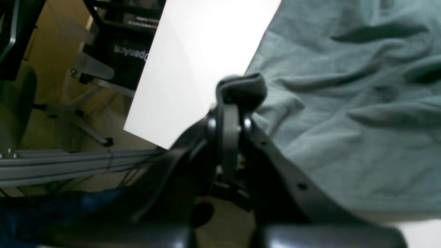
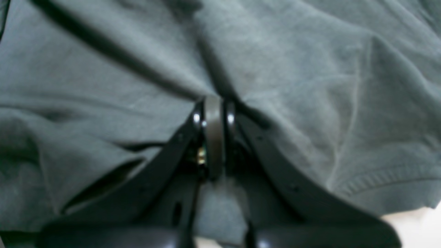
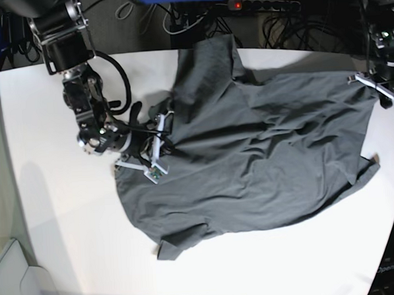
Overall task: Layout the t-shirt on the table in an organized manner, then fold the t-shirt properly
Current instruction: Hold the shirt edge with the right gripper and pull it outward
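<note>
Both grippers pinch t-shirt [image 3: 263, 150], left one near table edge; near side bare.

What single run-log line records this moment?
t-shirt: spread, wrinkled, on table | left gripper: shut on t-shirt edge | right gripper: shut on t-shirt

T-shirt [image 3: 250, 151] lies spread on table [image 3: 62, 214], w/ one sleeve overhanging far edge
</note>
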`<state>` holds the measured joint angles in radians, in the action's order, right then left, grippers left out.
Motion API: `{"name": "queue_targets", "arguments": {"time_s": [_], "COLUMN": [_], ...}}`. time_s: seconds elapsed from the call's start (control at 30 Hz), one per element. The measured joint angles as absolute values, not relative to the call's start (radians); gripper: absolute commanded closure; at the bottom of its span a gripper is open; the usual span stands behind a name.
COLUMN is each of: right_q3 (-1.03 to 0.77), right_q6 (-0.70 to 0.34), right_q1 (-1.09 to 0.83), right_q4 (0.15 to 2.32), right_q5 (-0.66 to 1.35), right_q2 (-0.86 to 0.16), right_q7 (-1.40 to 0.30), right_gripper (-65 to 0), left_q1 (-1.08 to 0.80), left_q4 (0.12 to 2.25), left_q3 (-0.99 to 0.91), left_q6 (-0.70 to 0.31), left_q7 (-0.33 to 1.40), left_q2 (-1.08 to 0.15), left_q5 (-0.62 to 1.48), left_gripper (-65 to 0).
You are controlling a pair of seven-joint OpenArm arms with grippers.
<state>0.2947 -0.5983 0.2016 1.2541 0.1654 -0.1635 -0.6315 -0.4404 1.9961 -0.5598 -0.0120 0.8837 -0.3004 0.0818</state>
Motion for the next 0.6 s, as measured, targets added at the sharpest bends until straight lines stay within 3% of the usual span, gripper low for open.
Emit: {"name": "queue_targets", "arguments": {"time_s": [0.6], "right_q3": [0.288], "right_q6": [-0.598], "right_q1": [0.201], "right_q4": [1.249], "right_q5": [0.165], "right_q2": [-0.158], "right_q7": [-0.634], "right_gripper": [0.0], "left_q1": [-0.440], "left_q4": [1.994], "left_q3": [-0.485], "left_q6": [-0.012], "left_q7": [0.875], "left_q2": [-0.352], "left_q5": [0.076], "left_gripper": [-0.2]}}
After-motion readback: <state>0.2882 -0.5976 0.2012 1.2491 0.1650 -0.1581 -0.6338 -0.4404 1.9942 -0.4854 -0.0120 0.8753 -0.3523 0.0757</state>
